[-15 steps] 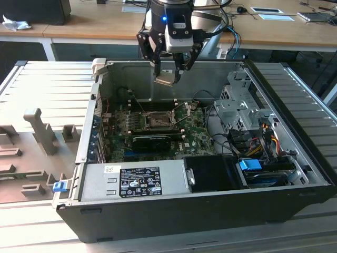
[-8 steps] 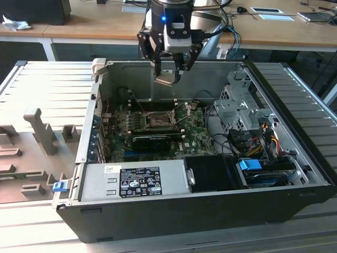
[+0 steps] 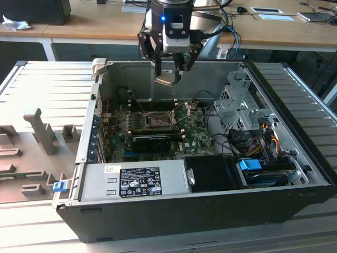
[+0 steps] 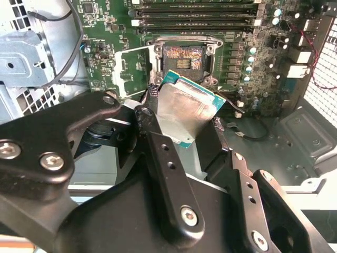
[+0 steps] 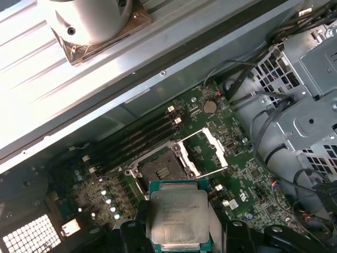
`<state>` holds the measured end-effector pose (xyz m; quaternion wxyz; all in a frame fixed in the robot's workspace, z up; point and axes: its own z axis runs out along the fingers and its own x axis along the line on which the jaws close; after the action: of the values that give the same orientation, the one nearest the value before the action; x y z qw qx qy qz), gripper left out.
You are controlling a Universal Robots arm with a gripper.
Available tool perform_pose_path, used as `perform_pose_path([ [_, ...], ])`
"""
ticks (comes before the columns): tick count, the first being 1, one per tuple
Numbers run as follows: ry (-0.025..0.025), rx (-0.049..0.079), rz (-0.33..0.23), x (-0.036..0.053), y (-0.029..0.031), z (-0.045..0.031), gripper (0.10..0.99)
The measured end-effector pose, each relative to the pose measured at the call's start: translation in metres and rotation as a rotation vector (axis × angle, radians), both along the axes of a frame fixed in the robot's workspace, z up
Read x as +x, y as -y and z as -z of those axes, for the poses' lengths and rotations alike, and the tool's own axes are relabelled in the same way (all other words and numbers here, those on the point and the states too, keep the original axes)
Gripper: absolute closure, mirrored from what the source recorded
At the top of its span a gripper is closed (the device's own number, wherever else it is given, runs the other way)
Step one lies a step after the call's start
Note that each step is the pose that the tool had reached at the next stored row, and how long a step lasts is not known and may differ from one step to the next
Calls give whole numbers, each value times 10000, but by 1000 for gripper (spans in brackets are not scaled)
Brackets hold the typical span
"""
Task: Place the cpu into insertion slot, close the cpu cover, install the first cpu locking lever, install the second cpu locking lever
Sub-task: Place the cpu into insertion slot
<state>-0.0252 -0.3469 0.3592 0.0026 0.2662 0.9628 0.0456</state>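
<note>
My gripper hangs above the open computer case and is shut on the cpu, a small square chip with a dull silver top and green edge. In the second wrist view the cpu sits tilted between the black fingers, held by two opposite edges. The insertion slot lies bare on the green board below, its brownish pin field showing. Beside the socket, the cpu cover is swung open. Thin wire levers stand raised beside the socket.
Memory modules run along one side of the socket, and a long black card lies on the other. A power supply fills the case's front, and a metal drive cage with cables sits at the exterior view's right. The case walls surround the board.
</note>
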Motion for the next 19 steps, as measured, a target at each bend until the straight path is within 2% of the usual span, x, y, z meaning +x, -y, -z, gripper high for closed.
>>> perform_pose_path([
  [8, 0, 0, 361, 0, 0, 3, 557],
  [19, 0, 0, 379, 0, 0, 22, 557],
])
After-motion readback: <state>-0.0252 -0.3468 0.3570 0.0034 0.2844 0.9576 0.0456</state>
